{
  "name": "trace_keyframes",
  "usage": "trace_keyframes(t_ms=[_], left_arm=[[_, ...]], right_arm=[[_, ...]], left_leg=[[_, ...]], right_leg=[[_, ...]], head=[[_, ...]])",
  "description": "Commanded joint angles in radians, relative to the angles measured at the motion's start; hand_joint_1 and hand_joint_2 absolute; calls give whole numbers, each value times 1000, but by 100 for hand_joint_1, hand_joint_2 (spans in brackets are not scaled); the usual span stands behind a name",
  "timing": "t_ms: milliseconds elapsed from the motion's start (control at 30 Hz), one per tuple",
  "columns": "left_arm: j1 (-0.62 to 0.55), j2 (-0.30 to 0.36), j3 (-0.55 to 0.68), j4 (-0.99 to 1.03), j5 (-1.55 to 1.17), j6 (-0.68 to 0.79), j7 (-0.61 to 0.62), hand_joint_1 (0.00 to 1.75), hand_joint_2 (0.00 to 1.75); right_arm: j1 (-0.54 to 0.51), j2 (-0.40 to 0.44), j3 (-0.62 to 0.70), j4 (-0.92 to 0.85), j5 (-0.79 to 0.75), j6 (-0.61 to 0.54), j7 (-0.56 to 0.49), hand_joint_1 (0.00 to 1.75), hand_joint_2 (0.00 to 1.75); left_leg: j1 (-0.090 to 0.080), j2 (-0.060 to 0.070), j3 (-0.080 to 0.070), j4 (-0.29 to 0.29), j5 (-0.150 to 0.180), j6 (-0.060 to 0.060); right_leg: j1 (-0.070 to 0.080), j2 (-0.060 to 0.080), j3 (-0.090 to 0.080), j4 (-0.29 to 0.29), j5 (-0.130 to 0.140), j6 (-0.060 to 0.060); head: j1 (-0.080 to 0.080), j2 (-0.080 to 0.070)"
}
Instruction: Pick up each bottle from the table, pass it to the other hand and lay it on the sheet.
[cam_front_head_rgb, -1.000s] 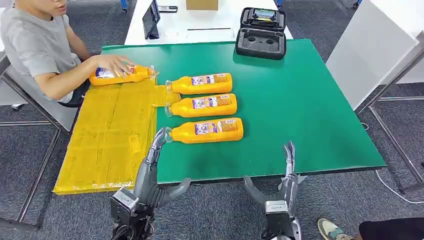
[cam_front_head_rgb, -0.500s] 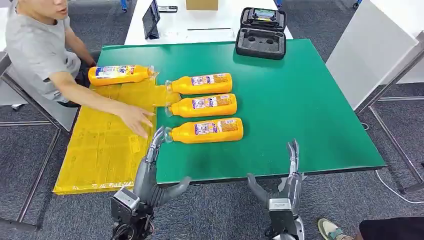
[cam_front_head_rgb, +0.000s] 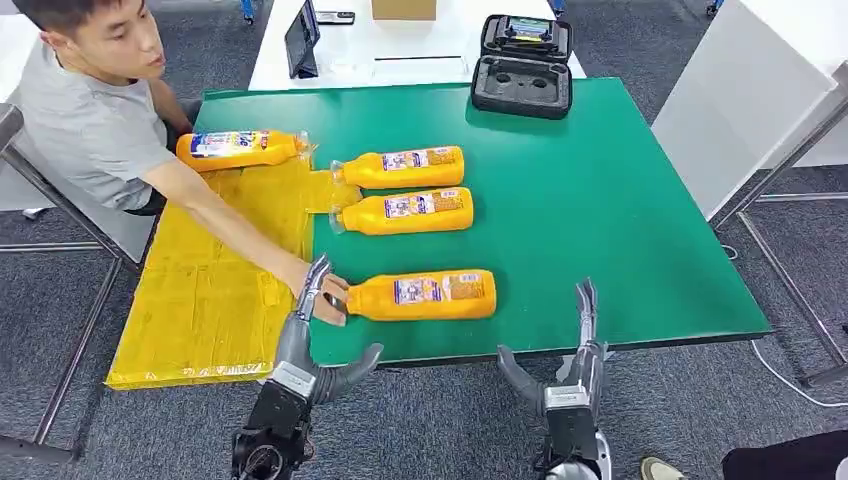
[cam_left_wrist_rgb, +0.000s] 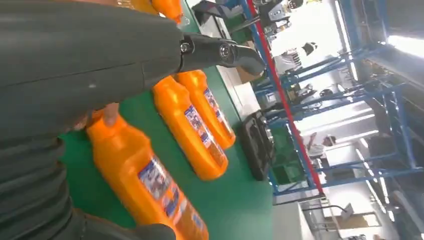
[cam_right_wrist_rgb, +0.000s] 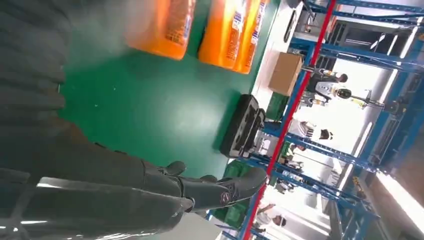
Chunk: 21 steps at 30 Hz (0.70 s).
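One orange plastic bottle (cam_front_head_rgb: 240, 148) lies at the far end of the yellow sheet (cam_front_head_rgb: 215, 275); three remain on the green table (cam_front_head_rgb: 600, 200) beside it, the nearest bottle (cam_front_head_rgb: 420, 295) touched by a person's hand (cam_front_head_rgb: 328, 298). Left hand (cam_front_head_rgb: 315, 345) and right hand (cam_front_head_rgb: 570, 365) hover open-fingered, holding nothing.

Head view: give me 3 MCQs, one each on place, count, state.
1. Where does the bottle on the sheet lie?
A. the sheet's far end
B. its near edge
C. inside the black case

2. How many orange bottles lie on bare green table?
A. one
B. three
C. five

3. What is the left hand doing?
A. gripping a bottle
B. holding nothing, fingers apart
C. pressing the black case

Key: 1 A, the far bottle lies at the far end by the person. 2 B, two middle bottles and the nearest bottle. 3 B, the person's hand holds the nearest bottle's neck; the right hand is also empty.
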Motion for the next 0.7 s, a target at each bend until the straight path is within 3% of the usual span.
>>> trace_keyframes(t_ms=[33, 467, 633, 700], left_arm=[[-43, 6, 24, 73, 15, -7, 8, 0, 175], [-44, 11, 13, 70, 29, -25, 5, 0, 175], [-44, 14, 8, 80, 24, -21, 7, 0, 175], [-46, 19, 4, 82, 26, -19, 0, 0, 175]], right_arm=[[-11, 5, -37, 51, -2, 7, 9, 0, 175], [-30, 4, -34, 69, 34, 2, -3, 0, 175], [-40, -37, 30, 81, 195, -32, 27, 0, 175], [-51, -65, 43, 87, 237, 16, 80, 0, 175]], left_leg=[[0, 0, 3, -1, 0, 0], [0, 1, 6, -2, -1, 0], [0, 1, 3, -1, -1, 0], [0, 1, 5, -2, -1, 0]], right_leg=[[0, -1, 4, -1, -1, 0], [0, -1, 6, -2, -1, 0], [0, 0, 3, -1, 0, 0], [0, 0, 5, -2, -1, 0]], head=[[0, 0], [0, 0], [0, 0], [0, 0]])
